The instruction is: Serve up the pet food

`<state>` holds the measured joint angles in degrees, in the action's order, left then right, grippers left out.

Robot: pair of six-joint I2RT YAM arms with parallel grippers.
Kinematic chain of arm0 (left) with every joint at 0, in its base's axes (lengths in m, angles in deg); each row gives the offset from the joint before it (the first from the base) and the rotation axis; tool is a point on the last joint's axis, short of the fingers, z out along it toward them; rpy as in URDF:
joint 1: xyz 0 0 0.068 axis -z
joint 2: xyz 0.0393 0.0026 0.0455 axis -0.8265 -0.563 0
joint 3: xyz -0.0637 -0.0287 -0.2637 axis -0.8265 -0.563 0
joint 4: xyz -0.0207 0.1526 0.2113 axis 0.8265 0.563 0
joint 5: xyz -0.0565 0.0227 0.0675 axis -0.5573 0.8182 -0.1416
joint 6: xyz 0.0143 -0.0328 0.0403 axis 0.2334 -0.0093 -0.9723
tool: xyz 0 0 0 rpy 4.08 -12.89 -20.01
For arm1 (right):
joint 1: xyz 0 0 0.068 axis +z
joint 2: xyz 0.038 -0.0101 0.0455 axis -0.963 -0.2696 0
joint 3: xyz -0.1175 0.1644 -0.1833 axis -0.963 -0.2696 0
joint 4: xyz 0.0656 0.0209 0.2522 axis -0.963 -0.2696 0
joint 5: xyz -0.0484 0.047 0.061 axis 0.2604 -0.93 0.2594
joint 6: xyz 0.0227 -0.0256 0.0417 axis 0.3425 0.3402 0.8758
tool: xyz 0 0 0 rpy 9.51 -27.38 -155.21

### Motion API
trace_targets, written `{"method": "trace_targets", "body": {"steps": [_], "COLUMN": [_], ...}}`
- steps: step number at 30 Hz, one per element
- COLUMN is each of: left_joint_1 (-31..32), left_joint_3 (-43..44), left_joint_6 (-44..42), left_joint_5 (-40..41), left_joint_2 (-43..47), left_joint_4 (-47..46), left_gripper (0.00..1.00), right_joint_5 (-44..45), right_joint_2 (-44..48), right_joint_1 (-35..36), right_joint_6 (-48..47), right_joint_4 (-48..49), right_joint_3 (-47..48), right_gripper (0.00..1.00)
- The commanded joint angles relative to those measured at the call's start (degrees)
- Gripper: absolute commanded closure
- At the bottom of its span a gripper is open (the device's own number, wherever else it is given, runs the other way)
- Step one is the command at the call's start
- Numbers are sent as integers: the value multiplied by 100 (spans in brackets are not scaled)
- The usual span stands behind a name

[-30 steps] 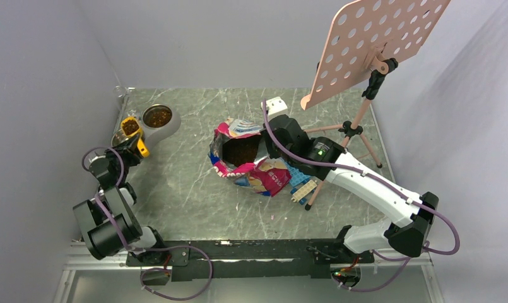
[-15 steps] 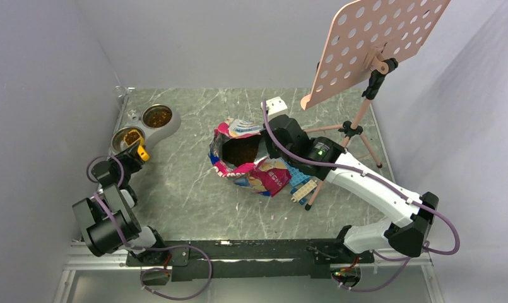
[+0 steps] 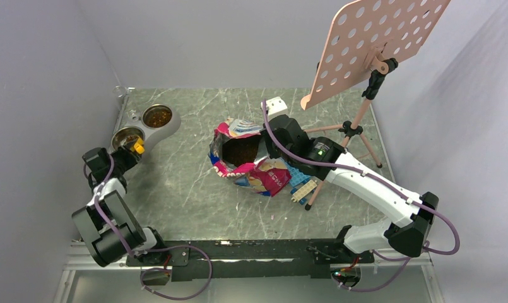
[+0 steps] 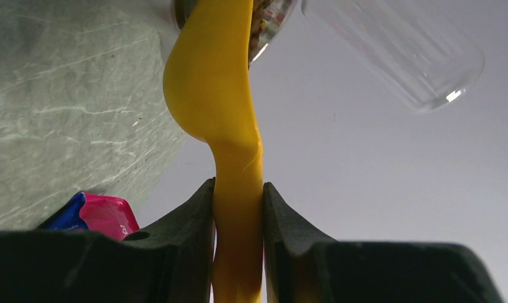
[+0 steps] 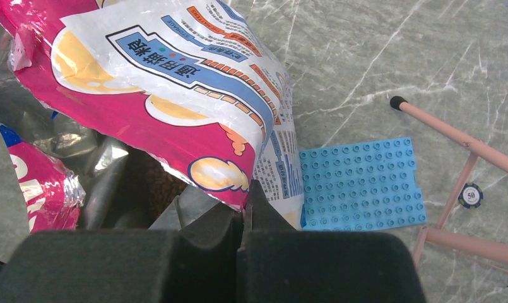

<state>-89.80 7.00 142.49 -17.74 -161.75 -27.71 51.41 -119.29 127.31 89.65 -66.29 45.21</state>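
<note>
Quick update: a second ago my scoop (image 4: 219, 82) was sitting level over the near bowl (image 3: 116, 136) with a full brown load showing. Now I've rolled it right over, and from the top view only a little yellow nub shows at that bowl's rim. So I reckon the load has gone in. The left wrist view only gives me the scoop's underside, plus a few pellets at a steel rim at the very top of frame.

My left gripper (image 4: 238, 199) is partway closed and clamped on the scoop's handle, a finger pressed on each side. My right gripper (image 5: 244, 201) hasn't budged. Its jaws are pinched together on the edge of the pink pouch (image 3: 270, 177), propping the mouth open.

Kibble (image 3: 242, 151) is mostly sitting in that open pouch mid-table. The far bowl (image 3: 146, 116) looks well filled too. My guess is another scoop or two for the near one, and then we're done.
</note>
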Motion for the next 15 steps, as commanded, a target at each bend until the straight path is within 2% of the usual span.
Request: {"method": "trace_targets", "body": {"steps": [1,4,10,15], "left_joint_1": [-88,-117,-127,-127], "left_joint_3": [658,1140,2113,3254], "left_joint_6": [-69,-192,-435,-861], "left_joint_5": [71,-75,-107,-305], "left_joint_2": [116,-63,-368,-927], "left_joint_4": [1709,2680,3967,5503], "left_gripper": [100,100,100,100], "right_joint_5": [125,121,151,147], "right_joint_2": [324,310,331,318], "right_joint_1": [14,14,14,14], "right_joint_6": [-84,-79,-75,-66], "right_joint_4": [168,176,149,153], "right_joint_3": [141,158,151,146], "right_gripper": [100,100,100,100]}}
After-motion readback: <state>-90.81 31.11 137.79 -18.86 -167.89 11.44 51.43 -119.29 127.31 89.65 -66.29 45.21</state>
